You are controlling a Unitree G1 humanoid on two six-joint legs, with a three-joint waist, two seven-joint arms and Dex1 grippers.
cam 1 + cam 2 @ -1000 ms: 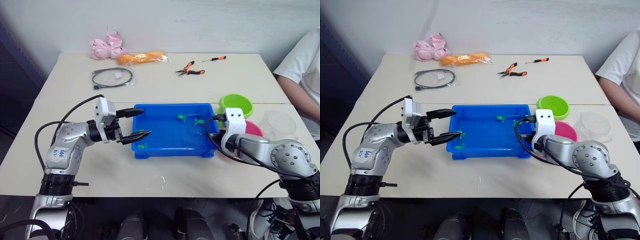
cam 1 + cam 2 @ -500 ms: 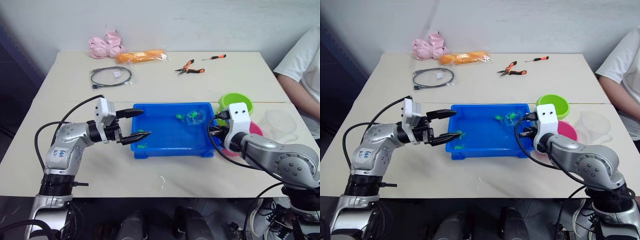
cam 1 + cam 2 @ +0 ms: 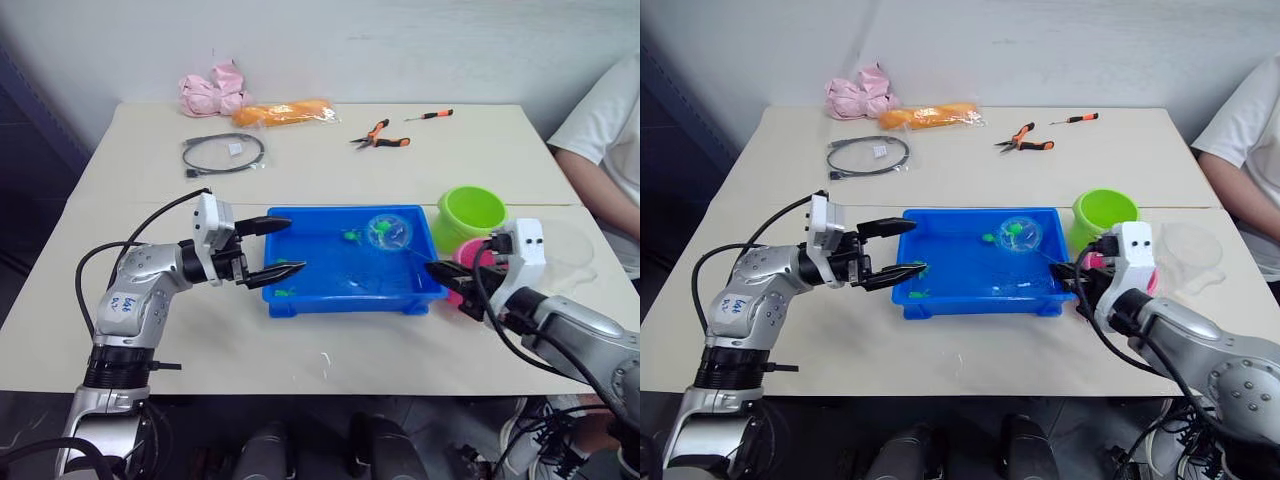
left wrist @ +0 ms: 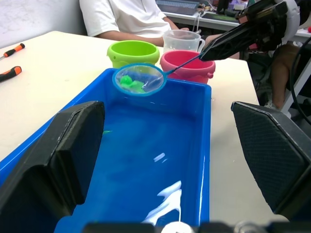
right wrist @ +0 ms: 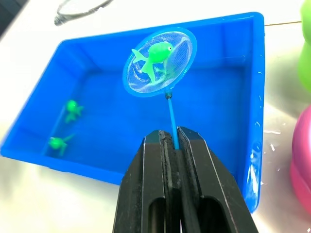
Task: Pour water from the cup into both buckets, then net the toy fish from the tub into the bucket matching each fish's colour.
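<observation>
One blue tub point(image 3: 300, 300) sits on the table point(image 3: 330, 170) beside two buckets, a lime green one point(image 3: 470, 215) and a pink one point(image 3: 462, 258), with one clear cup point(image 4: 182, 40) to the right of them. Four green toy fish can be counted: one point(image 5: 156, 52) lifted in the single net point(image 5: 158, 63), and three more lying in the tub; no pink fish can be made out. Farther back lie one coiled black cable point(image 3: 224, 154), one pair of orange-handled pliers point(image 3: 378, 137), one small screwdriver point(image 3: 430, 116), one orange packet point(image 3: 283, 112) and one pink bundle point(image 3: 212, 94).
</observation>
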